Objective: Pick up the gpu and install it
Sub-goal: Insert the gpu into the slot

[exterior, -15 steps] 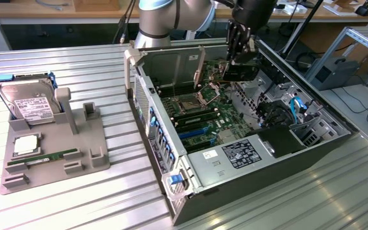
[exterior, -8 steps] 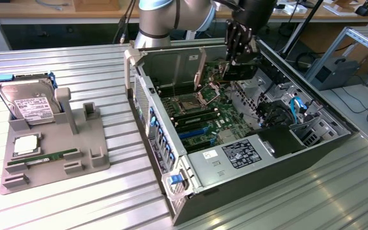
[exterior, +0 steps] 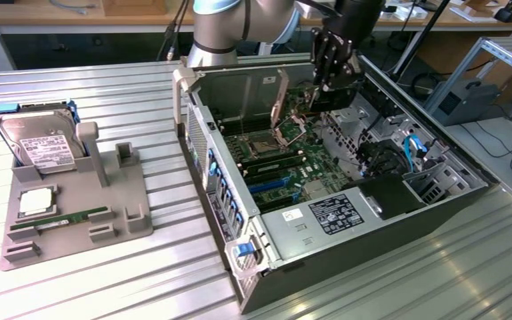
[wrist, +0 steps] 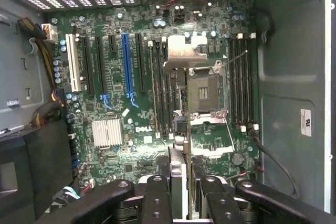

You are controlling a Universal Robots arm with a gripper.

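My gripper (exterior: 330, 79) hangs over the open computer case (exterior: 238, 227), above the far part of the motherboard (exterior: 279, 157). It is shut on the gpu (exterior: 332, 100), a thin dark card that hangs down from the fingers, clear of the board. In the wrist view the gpu (wrist: 177, 174) shows edge-on between the black fingers (wrist: 157, 200) of the gripper (wrist: 182, 203), above the motherboard (wrist: 110, 156). The card edge lies near the memory slots and the open CPU socket (wrist: 206, 90). The long blue expansion slot (wrist: 127, 66) lies off to one side.
On the exterior view's left, a grey holder (exterior: 123, 213) carries a silver hard drive (exterior: 38, 143), a processor (exterior: 35, 200) and a green memory stick (exterior: 61, 219). Case walls, drive bays (exterior: 416, 153) and the labelled power supply (exterior: 336, 213) ring the board.
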